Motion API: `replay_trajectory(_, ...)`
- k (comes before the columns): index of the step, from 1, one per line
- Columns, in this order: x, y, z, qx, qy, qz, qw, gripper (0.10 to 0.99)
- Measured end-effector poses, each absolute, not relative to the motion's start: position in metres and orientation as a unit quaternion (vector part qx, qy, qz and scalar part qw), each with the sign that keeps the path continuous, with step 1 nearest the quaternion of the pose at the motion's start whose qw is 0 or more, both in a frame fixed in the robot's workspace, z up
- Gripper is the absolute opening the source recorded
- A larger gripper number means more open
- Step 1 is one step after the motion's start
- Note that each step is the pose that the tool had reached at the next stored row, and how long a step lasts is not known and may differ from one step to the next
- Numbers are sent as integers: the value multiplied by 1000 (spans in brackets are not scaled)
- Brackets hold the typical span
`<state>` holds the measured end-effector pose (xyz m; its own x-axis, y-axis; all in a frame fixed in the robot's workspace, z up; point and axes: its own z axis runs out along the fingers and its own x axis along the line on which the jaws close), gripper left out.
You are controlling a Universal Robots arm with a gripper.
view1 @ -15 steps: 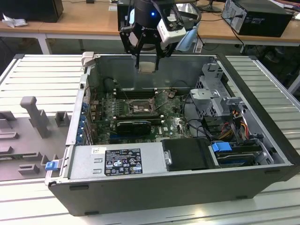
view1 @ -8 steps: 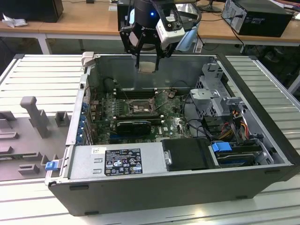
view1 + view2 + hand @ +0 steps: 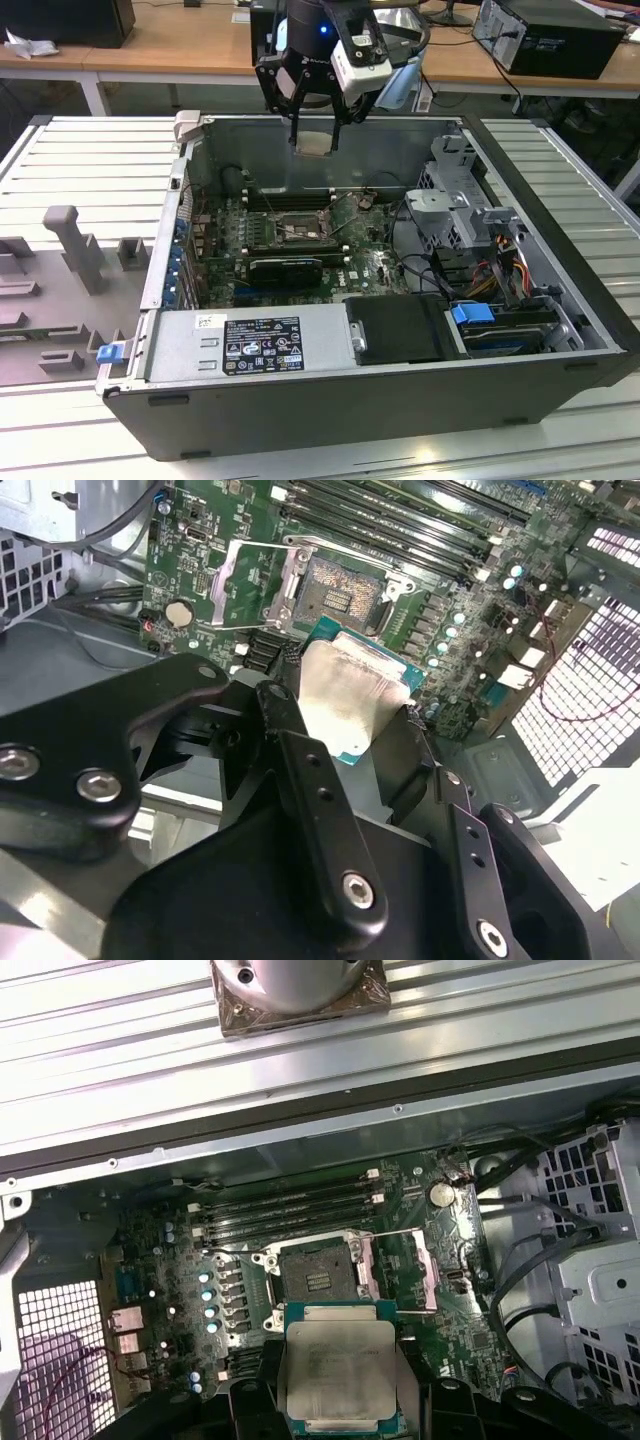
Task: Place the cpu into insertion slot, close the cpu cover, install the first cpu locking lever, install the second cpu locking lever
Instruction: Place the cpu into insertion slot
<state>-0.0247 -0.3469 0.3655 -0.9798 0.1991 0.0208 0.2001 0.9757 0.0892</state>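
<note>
My gripper (image 3: 318,138) hangs above the open computer case, shut on the cpu (image 3: 318,141). The cpu is a flat square chip with a pale silvery face (image 3: 340,1370), held by its edges between black fingers (image 3: 290,715). Below it on the green motherboard lies the insertion slot (image 3: 315,1275), a black-rimmed square socket with a dark, bare centre (image 3: 340,590). The cpu cover (image 3: 400,1270) is a thin metal frame swung open beside the slot (image 3: 255,580). In the exterior view the slot (image 3: 300,228) sits well under the cpu.
Long black memory slots (image 3: 290,1210) run along one side of the socket. A black expansion card (image 3: 285,268) lies on the other side. A drive cage with cables (image 3: 470,235) fills the exterior view's right, and a grey power supply box (image 3: 250,345) spans the front. Case walls (image 3: 330,130) ring the board.
</note>
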Motion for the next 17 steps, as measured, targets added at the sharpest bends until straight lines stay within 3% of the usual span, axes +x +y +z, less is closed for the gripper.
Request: replay_trajectory(17, -25, -347, 365, -134, -990, -46, 4, 529)
